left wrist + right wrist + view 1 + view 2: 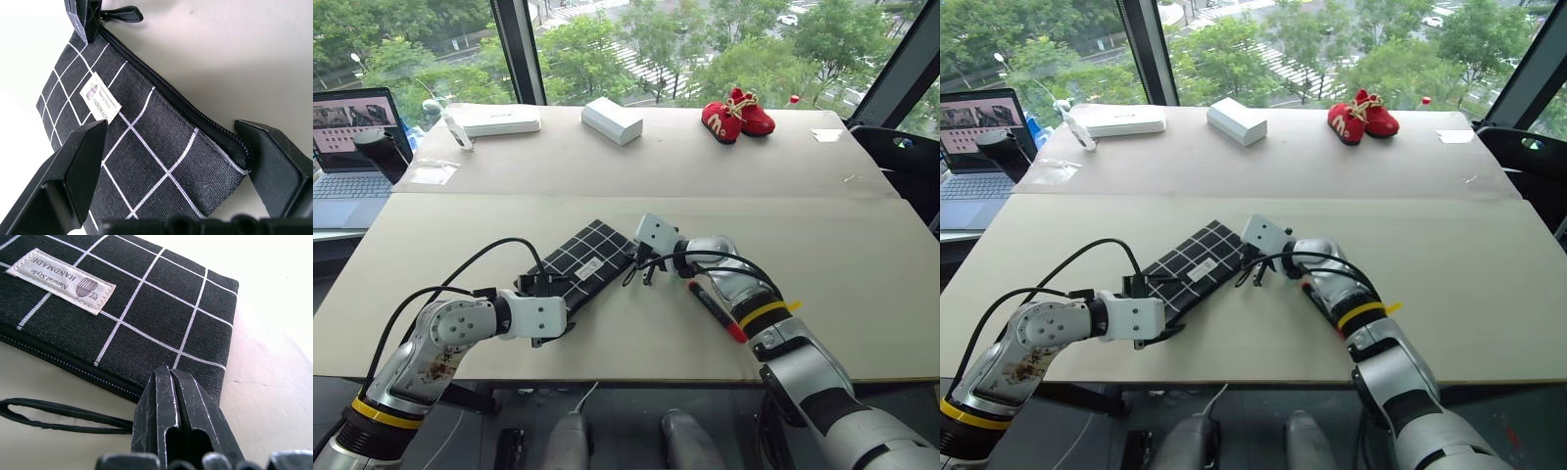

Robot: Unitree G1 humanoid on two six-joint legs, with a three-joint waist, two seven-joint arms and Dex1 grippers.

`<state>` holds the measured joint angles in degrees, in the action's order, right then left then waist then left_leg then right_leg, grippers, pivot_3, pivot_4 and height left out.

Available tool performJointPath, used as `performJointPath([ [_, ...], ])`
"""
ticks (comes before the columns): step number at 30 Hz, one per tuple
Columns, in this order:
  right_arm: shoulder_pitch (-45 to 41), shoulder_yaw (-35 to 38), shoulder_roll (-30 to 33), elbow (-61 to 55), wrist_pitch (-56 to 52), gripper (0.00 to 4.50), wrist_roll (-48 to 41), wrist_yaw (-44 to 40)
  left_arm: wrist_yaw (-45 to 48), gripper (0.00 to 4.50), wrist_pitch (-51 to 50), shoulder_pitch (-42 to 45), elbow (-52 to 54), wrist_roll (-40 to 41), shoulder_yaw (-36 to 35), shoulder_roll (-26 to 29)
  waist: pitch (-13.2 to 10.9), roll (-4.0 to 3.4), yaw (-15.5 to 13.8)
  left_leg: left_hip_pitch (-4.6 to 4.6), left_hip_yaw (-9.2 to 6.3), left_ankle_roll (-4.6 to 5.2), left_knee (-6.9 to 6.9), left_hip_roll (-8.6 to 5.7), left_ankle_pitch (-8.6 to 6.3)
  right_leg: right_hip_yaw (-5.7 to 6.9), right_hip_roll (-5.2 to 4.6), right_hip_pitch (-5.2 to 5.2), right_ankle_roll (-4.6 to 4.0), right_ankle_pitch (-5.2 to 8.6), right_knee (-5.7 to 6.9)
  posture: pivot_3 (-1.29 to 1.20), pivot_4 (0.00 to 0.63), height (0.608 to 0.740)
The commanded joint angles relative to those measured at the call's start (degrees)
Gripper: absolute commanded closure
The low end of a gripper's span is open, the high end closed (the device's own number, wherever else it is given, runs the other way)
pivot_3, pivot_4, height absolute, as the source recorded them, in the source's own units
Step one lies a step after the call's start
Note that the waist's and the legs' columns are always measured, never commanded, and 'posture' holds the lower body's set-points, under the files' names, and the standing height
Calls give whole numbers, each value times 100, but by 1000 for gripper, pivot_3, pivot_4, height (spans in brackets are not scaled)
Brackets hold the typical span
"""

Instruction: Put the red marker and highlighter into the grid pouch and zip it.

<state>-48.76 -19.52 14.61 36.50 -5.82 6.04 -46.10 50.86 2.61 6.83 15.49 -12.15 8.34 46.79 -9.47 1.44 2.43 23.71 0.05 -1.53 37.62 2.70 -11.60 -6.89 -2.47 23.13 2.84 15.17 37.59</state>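
The right hand (178,423) has its two black fingers pressed together at the zipper end of the grid pouch (579,262), right where the black pull cord (58,416) leaves the zipper. In the right wrist view the cord loops out across the tabletop from between the fingertips, so the hand appears to be pinching the cord's root, though the exact contact is hidden by the fingers themselves. The zipper along that edge looks closed.

The left hand (171,161) is spread wide at the opposite, near end of the pouch. In the left wrist view its fingers (73,161) stand on either side of the pouch's short end, one over the grid fabric and one just past the zipper edge; the pictures do not show whether either is touching the fabric.

The pouch lies flat on the pale tabletop (862,294) between the two hands, running diagonally, with its small white label (63,281) facing up.

The red marker (715,311) lies on the tabletop just beside the right forearm, outside the pouch. A small patch of light green (1290,277) shows near the right wrist; it is too small to tell whether this is the highlighter.

Further back on the tabletop sit two white boxes (612,119) and a pair of small red shoes (736,115). A laptop (352,147) stands off the tabletop's far left edge.
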Motion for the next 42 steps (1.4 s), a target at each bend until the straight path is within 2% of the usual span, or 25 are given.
performJointPath([
  [1, -58, 72, 21, 86, 1, 4441, 63, 13, -238, 0, 275, -92, -515, -331, 323, -110, 0, 0, -10, -3, 0, 0, 0, 0, 0, 0, 0, -3, 0, 0, 0, 0, 150, 731],
  [5, -63, 87, 42, 75, -6, 4441, 56, -4, -509, 0, 554, 89, -840, -497, 393, -242, 1, 0, -33, -21, 0, 0, 0, -1, 0, 0, -1, -18, 0, 0, 1, 0, 150, 731],
  [11, -32, 105, 82, 38, -27, 4441, 60, 4, -453, 0, 272, 487, -707, -515, 493, -397, 1, 0, -37, -31, 0, 0, 0, -1, 0, 0, 0, -29, 2, 2, 1, 0, 150, 731],
  [14, -35, 128, 106, 31, -38, 4500, 52, 13, -421, 706, 154, 570, -716, -509, 481, -394, 1, 0, -28, -30, 0, 0, 0, -1, 0, 0, 0, -28, 2, 2, 2, 0, 150, 731],
  [23, -69, 156, 120, 73, -27, 4500, 60, 14, -283, 4226, 96, 535, -717, -427, 447, -294, 0, 0, 21, -9, 0, 0, -1, 1, 0, -1, 2, -3, 1, 3, 6, 0, 150, 731],
  [24, -59, 155, 122, 61, -29, 4500, 57, 7, -294, 4466, 72, 531, -691, -414, 448, -325, 0, 0, 22, -5, 0, 0, -1, 1, 0, -1, 2, 0, 0, 3, 5, 0, 150, 731],
  [29, 47, 284, 87, -58, -188, 4500, -149, -88, -337, 4466, -87, 466, -638, -299, 440, -466, 0, 0, 18, -4, 0, 0, -1, 1, 0, 0, 2, 0, 0, 3, 5, 0, 150, 731],
  [33, 55, 946, -109, -327, -776, 3396, -942, -193, -358, 4500, -213, 420, -661, -63, 347, -621, 0, 1, 9, 0, -2, 0, 0, 1, 0, 0, 2, 0, 0, 2, 4, 0, 150, 731],
  [34, -6, 1302, -167, -443, -1093, 2949, -1340, -187, -387, 4500, -287, 399, -675, 47, 291, -696, -1, 1, 10, 1, -2, 0, 0, 1, 0, 0, 1, 1, 0, 2, 5, 0, 150, 731],
  [36, -147, 2075, -190, -763, -1765, 2404, -2148, -76, -487, 4500, -374, 382, -730, 170, 172, -812, -3, 1, 4, 6, -2, 0, 0, 1, 0, 0, 2, 6, -1, 2, 6, 0, 150, 731],
  [37, -139, 2299, -143, -998, -1985, 1903, -2403, -84, -530, 4500, -472, 382, -710, 292, 88, -905, -3, 1, -3, 10, -5, 0, 0, 1, 0, 1, 1, 8, -1, 2, 7, 0, 150, 731],
  [40, -56, 2961, 130, -1705, -2772, 995, -3094, 101, -713, 4500, -906, 539, -539, 784, -248, -1278, -5, 2, -4, 16, -8, 0, 0, 1, 0, 5, 0, 10, -1, 1, 3, 0, 150, 731],
  [42, 188, 3035, 363, -2172, -3097, 995, -3249, 79, -788, 4500, -1074, 679, -462, 954, -386, -1407, -6, 3, -15, 20, -9, 0, -1, 1, 0, 7, 1, 12, -1, 2, 1, 0, 150, 731],
])
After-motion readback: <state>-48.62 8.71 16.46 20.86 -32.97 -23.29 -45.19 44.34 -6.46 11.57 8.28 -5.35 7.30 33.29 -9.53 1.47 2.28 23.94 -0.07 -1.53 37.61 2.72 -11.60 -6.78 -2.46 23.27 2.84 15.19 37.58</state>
